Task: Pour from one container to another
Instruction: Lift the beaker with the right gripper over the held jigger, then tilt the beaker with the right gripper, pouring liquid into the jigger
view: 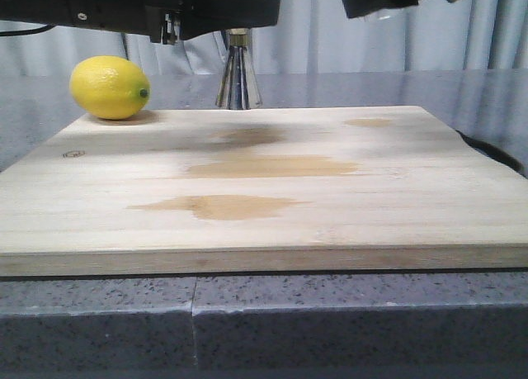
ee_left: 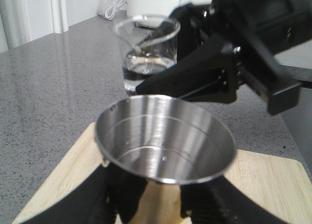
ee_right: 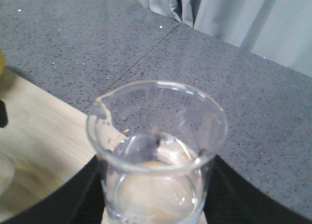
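Left tool (ee_left: pixel 151 204) gripping steel jigger (ee_left: pixel 163 138), right tool (ee_right: pixel 151 204) gripping clear beaker (ee_right: pixel 156 151), no legible writing.

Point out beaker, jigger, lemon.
beaker (ee_right: pixel 157 151): right wrist view, on the clear glass wall below the rim.
jigger (ee_left: pixel 163 136): left wrist view, on the inner steel wall of the upper cup.
lemon (view: pixel 108 87): front view, on the middle of its yellow skin.

left hand (ee_left: pixel 151 204): clamped, raised | right hand (ee_right: pixel 153 204): clamped (lifted high)
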Controlling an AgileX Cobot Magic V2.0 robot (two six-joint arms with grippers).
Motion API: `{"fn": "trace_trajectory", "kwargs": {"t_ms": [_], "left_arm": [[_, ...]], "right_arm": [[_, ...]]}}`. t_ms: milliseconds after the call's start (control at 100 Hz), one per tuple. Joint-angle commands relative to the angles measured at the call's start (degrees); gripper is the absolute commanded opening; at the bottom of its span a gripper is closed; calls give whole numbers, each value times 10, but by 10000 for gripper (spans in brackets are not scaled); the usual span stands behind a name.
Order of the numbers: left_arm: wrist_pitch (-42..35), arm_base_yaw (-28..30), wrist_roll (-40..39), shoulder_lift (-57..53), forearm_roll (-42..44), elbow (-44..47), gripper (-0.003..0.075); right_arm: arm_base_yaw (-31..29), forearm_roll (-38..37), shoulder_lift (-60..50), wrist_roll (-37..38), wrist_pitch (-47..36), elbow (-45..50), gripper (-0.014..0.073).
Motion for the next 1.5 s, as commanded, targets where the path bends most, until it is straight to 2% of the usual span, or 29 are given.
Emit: {"fn": "trace_trajectory", "kwargs": {"t_ms": [0, 210, 540, 860, 1140, 1490], "left_arm": [[57, -6, -4, -23, -49, -17, 262], [57, -6, -4, -23, -49, -17, 262], [57, -6, -4, -23, -49, -17, 262], [57, -6, -4, -23, -49, -17, 262], [57, -6, -4, -23, -49, -17, 262], [57, -6, -4, -23, -49, -17, 262]], "right_arm": [[24, -36, -22, -1, 35, -62, 270], [73, -86, -22, -13, 126, -134, 270], [123, -101, -7, -140, 211, -188, 270], [130, -114, -7, -208, 209, -191, 270], [130, -156, -3, -208, 197, -191, 270], [131, -173, 8, -209, 192, -193, 270]]}}
